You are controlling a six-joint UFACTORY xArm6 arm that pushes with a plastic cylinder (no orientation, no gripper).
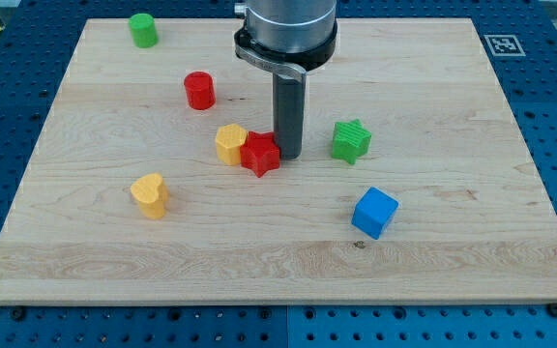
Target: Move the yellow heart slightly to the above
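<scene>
Tool: a straight dark rod, no jaws, so nothing to open or close and nothing held. It hangs from the grey arm head at the view's top centre.
My tip (289, 155): stands on the wooden board (453, 280) near its middle, just at the view's right of the red star block (260, 154). It looks to touch the star's side, but contact is not sure from this angle.
Yellow heart (150, 194): lies in the lower left part of the board, well apart from the tip, alone, nothing touching it.
Heart direction: the two lobes are towards the view's top, the point seems towards the view's bottom; long axis approx. top to bottom. Outline is small, so only approx.
Yellow block no. 2 (230, 143): hexagon-like shape, touching the red star on its left side.
Red cylinder (199, 90): above and left of that pair, apart.
Green star block (351, 141): at the tip's right, near but not touching.
Blue cube (374, 213): lower right of the tip, apart.
Green cylinder (143, 30): far top left corner area.
</scene>
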